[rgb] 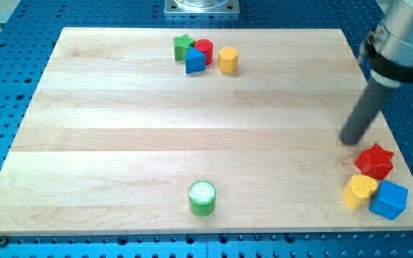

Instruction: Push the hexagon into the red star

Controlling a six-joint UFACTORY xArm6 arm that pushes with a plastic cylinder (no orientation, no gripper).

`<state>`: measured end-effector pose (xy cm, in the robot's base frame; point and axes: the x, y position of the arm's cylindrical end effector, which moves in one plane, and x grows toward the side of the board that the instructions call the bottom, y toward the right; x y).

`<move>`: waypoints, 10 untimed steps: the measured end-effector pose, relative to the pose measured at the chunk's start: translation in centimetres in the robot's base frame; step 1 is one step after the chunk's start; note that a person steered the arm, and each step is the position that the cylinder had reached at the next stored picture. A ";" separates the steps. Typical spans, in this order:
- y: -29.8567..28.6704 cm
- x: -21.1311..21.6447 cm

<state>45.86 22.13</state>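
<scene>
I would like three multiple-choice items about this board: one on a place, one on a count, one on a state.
1. Where is the yellow hexagon?
A. near the view's top, right of the red cylinder
B. at the view's bottom left
C. beside the green cylinder

2. How many blue blocks are on the board?
A. one
B. two
C. four

3. Is my tip touching the red star?
A. yes, pressed on it
B. no, it stands apart, up-left of it
C. it rests on top

Key: 1 A, it sits in the top cluster. 2 B, the blue triangle and the blue cube. 3 B, bare wood shows between them.
</scene>
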 end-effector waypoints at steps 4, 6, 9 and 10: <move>-15.9 -25.3; -20.8 -18.7; -23.0 -8.8; -22.1 -9.2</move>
<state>36.71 0.05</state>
